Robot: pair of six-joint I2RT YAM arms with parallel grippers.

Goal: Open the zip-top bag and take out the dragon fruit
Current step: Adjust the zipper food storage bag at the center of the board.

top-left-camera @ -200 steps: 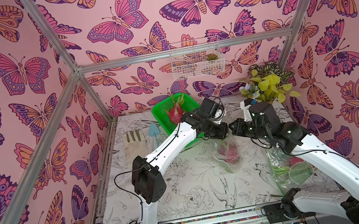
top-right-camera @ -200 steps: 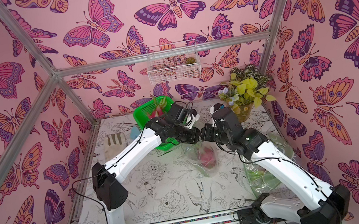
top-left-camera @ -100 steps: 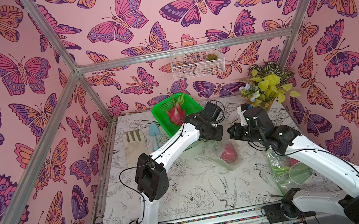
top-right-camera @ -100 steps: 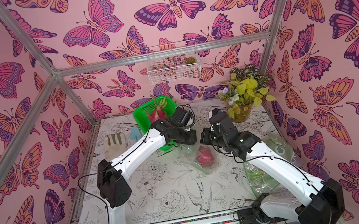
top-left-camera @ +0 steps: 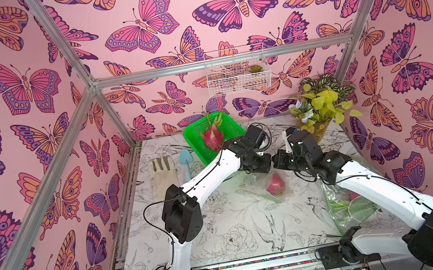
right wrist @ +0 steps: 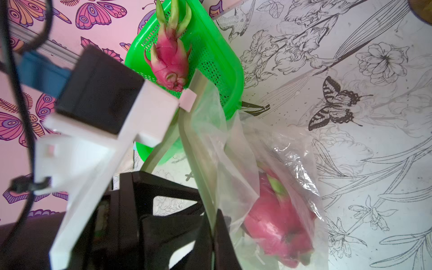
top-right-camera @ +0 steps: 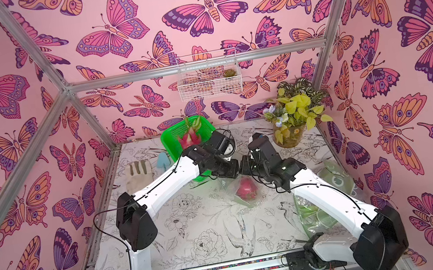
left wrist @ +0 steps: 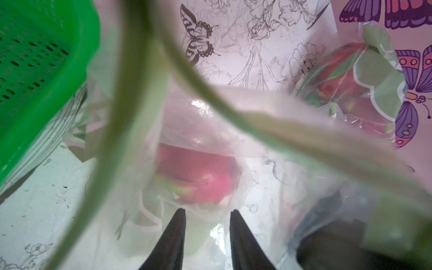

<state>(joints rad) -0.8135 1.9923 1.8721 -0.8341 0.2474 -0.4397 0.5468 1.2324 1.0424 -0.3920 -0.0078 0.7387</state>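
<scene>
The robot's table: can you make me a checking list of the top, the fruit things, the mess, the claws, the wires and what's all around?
Surface: table top printed with flowers and birds.
Job's things: zip-top bag, mouth open, a dragon fruit inside; another dragon fruit in the green basket; second bag under the right arm.
Clutter: glove, blue trowel, potted plant.
Claws: right claw shut on the bag's zip edge; left claw open at the bag's mouth.
Cables: black cable looping off the left arm.
Surroundings: butterfly walls, metal frame, wire basket on the back wall.
</scene>
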